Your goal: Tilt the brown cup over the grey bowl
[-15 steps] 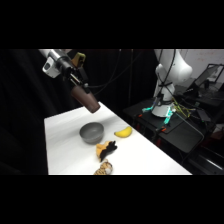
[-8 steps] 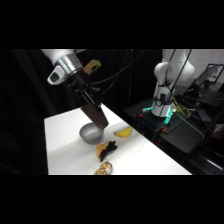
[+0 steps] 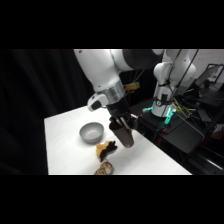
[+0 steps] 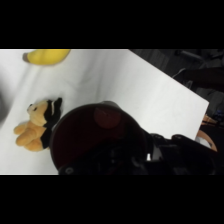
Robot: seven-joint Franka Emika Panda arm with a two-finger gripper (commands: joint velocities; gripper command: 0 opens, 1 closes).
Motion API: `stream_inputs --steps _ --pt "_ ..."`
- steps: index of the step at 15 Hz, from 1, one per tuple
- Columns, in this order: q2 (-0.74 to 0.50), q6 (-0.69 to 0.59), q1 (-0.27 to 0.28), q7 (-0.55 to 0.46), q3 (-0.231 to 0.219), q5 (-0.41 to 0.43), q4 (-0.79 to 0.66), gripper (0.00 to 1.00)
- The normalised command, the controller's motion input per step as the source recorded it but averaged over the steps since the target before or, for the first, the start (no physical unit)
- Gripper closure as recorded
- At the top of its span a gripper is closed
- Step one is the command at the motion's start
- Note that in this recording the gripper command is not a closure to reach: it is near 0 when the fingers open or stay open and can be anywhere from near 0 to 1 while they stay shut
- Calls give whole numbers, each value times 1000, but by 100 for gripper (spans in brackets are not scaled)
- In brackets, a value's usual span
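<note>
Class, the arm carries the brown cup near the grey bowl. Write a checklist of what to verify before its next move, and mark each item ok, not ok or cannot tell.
1. Cup held: the brown cup hangs below the gripper, off the table. Ok.
2. Cup over the grey bowl: in the side view it hangs beside the bowl, nearer the toy. Not ok.
3. Cup tilt: roughly upright, not yet tipped. Not ok.
4. Cup contents: the wrist view shows a dark inside. Cannot tell.
5. Way to the bowl: the orange-and-black toy lies beside the bowl, roughly between them but lower than the cup. Ok.
6. Bowl upright on the table. Ok.
</note>
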Motion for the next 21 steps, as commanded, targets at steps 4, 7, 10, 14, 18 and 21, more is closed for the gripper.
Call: stream_inputs --steps 4,7,10,14,18,21 --pt "-273 625 33 208 83 115 -438 20" --pt "-112 764 56 329 37 -16 -331 21" --pt "-4 625 74 397 15 -185 -236 20" --pt "43 366 73 390 -26 -272 -121 20" --pt "33 138 62 274 -47 -207 -19 21" --pt "23 109 93 281 -93 -248 -1 21"
